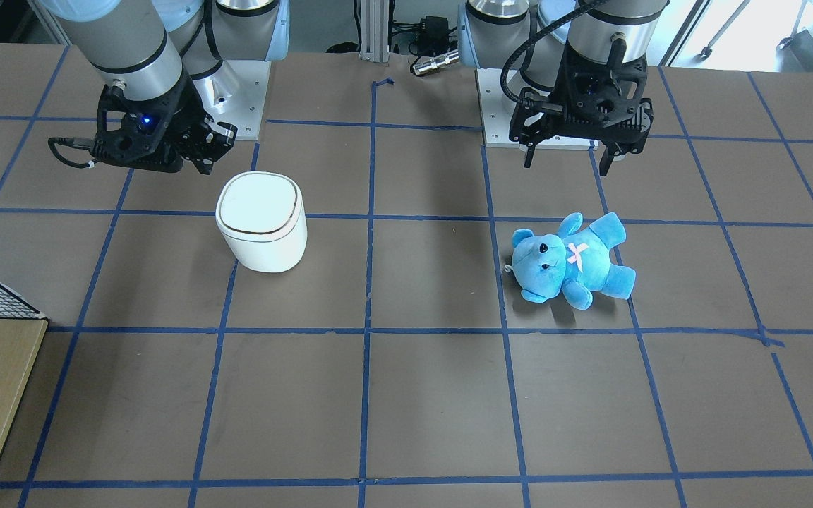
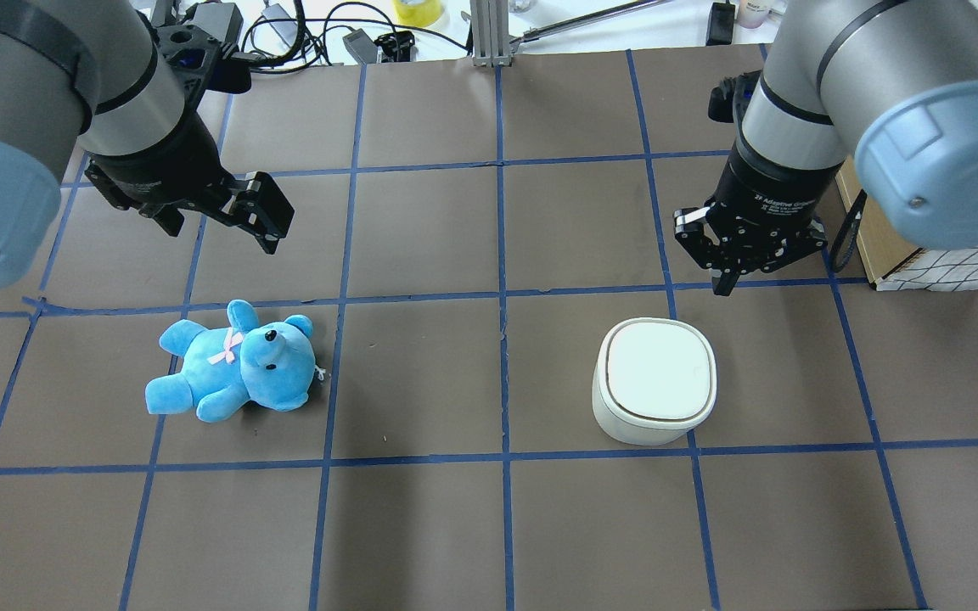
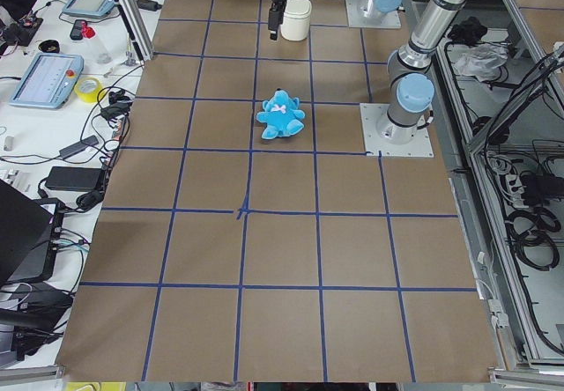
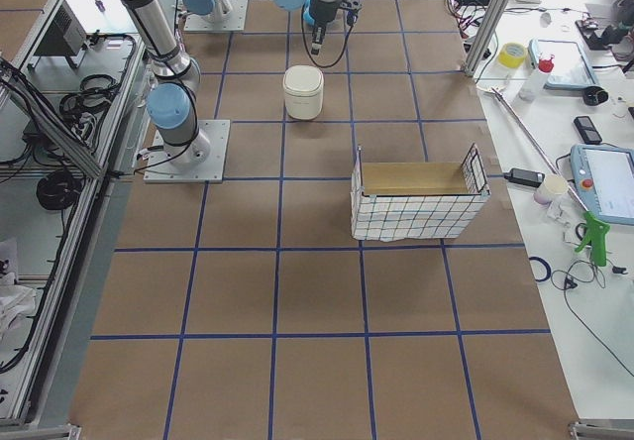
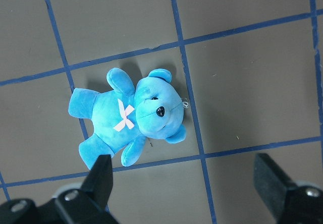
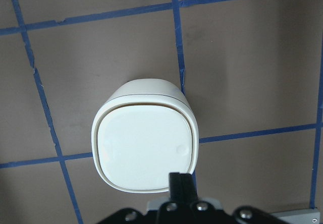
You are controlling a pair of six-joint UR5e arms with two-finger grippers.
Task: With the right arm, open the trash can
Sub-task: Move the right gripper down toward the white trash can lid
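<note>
The white trash can [image 1: 262, 222] stands upright on the table with its lid down; it also shows in the overhead view [image 2: 657, 382] and the right wrist view [image 6: 145, 148]. My right gripper [image 1: 207, 164], with the blue light, hangs in the air close by the can and does not touch it. Its fingers [image 6: 181, 183] are pressed together and hold nothing. In the overhead view the right gripper [image 2: 722, 284] sits just beyond the can's lid. My left gripper [image 1: 567, 164] is open and empty, high above a blue teddy bear [image 1: 569, 261].
The teddy bear [image 2: 238, 365] lies on its back on the robot's left side, also in the left wrist view [image 5: 131, 115]. A wire-and-cardboard basket [image 4: 416, 202] stands on the robot's far right [image 2: 922, 255]. Blue tape lines grid the brown table.
</note>
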